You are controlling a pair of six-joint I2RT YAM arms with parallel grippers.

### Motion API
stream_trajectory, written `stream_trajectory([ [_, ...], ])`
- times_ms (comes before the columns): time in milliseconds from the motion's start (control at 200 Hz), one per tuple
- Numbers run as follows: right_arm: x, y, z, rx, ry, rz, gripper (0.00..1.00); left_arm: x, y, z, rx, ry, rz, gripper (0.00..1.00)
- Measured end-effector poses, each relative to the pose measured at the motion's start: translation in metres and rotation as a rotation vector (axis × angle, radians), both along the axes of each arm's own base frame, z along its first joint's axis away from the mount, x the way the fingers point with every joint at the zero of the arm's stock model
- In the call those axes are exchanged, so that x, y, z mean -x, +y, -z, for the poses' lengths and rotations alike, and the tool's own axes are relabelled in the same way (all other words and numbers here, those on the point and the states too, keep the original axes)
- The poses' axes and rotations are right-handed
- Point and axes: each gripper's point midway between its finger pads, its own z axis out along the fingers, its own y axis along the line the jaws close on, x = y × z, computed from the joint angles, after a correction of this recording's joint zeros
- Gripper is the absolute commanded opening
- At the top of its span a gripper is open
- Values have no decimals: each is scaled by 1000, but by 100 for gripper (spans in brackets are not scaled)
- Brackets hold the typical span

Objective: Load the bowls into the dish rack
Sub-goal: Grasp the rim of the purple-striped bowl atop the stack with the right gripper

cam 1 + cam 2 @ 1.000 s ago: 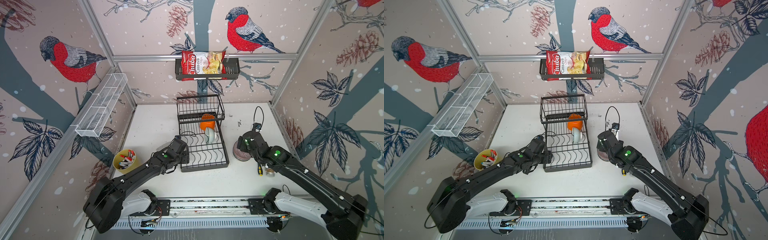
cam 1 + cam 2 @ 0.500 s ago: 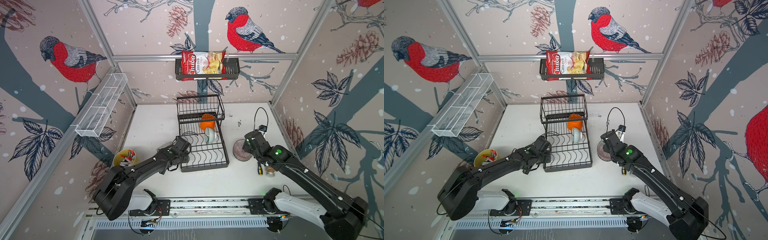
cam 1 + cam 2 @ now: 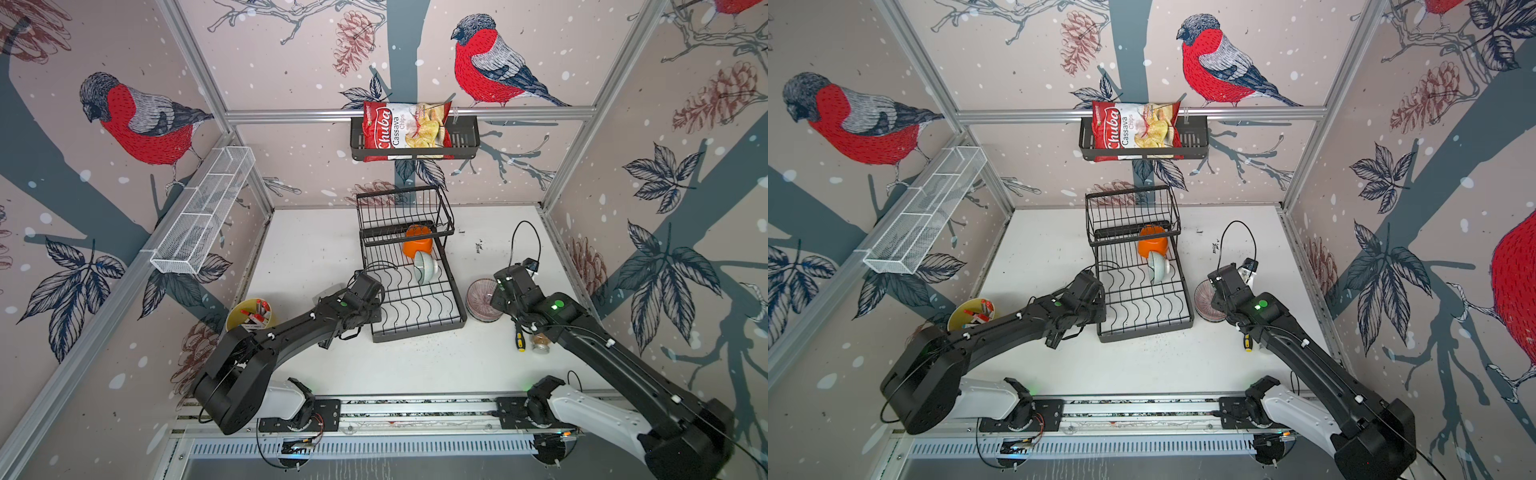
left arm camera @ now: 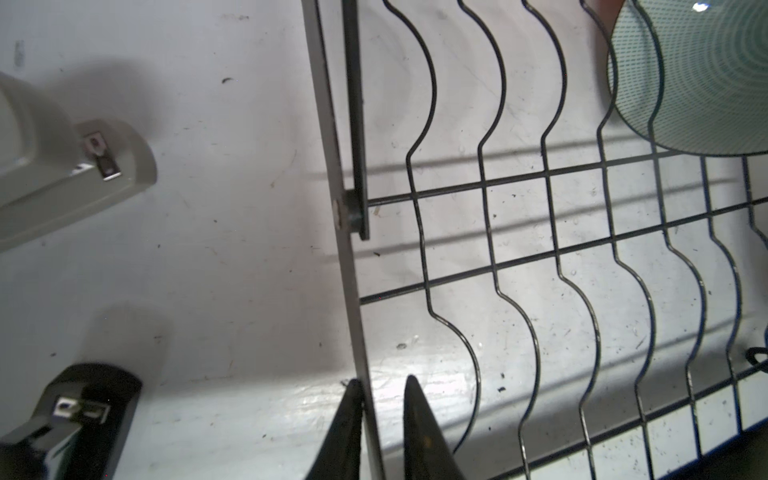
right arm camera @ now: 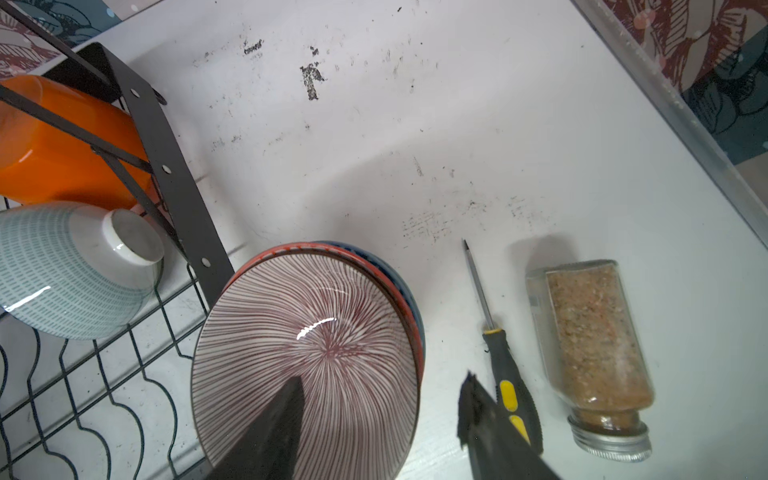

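The dish rack (image 5: 166, 158) is matt black metal wire and strap; the orange bowl (image 5: 54, 153) is smooth glossy plastic; the mint bowl (image 5: 62, 270) and red-lined bowl (image 5: 307, 332) are shiny glazed ceramic; the white table (image 5: 415, 104) looks matt and scuffed; the jar (image 5: 594, 332) is clear glass, metal-capped

Left arm (image 3: 291, 332): base at 7 o'clock, stretched low, forearm heading 2 o'clock. Left gripper (image 4: 381, 380): only a slim gap between the jaws. Right arm (image 3: 602, 345): base at 5 o'clock, heading 10 o'clock, wrist pitched down. Right gripper (image 5: 382, 378): jaws spread wide.
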Motion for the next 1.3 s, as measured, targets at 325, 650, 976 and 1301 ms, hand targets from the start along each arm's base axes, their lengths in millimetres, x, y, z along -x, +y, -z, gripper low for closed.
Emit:
stream_trajectory([
  [325, 10, 3, 20, -36, 62, 1, 52, -4, -6, -1, 30, -11, 3, 25],
  [650, 16, 10, 34, -76, 114, -9, 46, -10, -11, -17, 75, -70, 5, 42],
  [976, 19, 14, 41, -97, 139, -5, 40, -14, -15, -34, 112, -128, 15, 62],
  [1301, 20, 16, 44, -113, 146, -6, 32, -13, -13, -42, 123, -152, 11, 63],
])
